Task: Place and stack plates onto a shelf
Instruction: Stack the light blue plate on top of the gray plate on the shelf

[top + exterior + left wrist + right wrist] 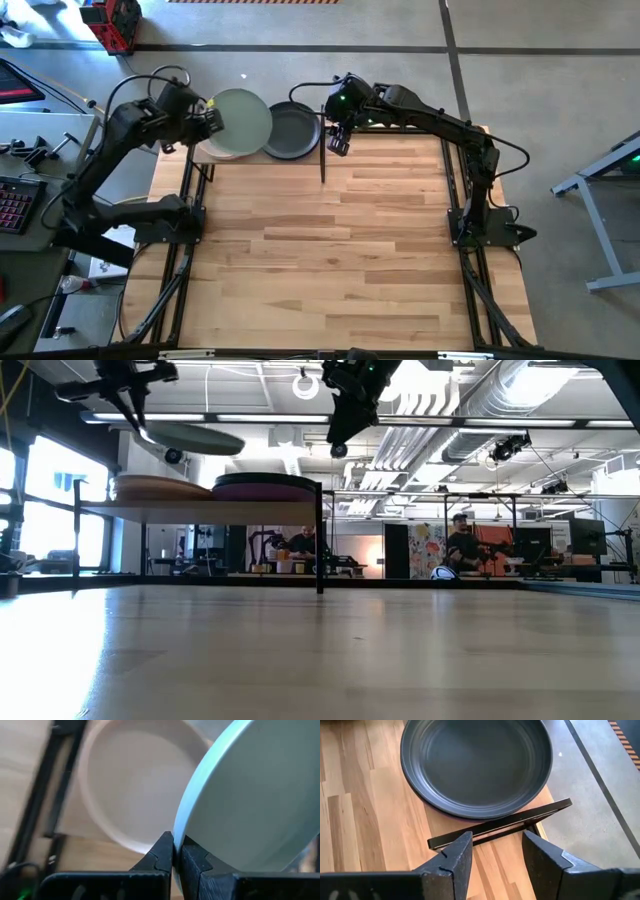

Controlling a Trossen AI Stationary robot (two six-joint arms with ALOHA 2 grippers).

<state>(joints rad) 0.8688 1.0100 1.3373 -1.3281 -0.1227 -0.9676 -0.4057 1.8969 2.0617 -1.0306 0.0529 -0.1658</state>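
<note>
Two arms reach to the far edge of my bench, where the shelf stands on thin black posts. On the left, my left tool is clenched on the rim of a sage green plate, grasping it above the shelf's left half. From the low view that plate hangs tilted in the air, clear of the stack under it. Below it I see a beige plate lying on the shelf, rim up; in the low view a peach-toned stack sits there, though I cannot count its layers. Just beside it, on the shelf's right half, a dark grey plate lies flat on top, with a purple plate showing beneath it from the low view. Further right, my right tool hangs released, its fingers spread apart and grasping nothing, above the shelf's right end post, near the dark grey plate but not touching it. People sit at desks in the room beyond the bench.
</note>
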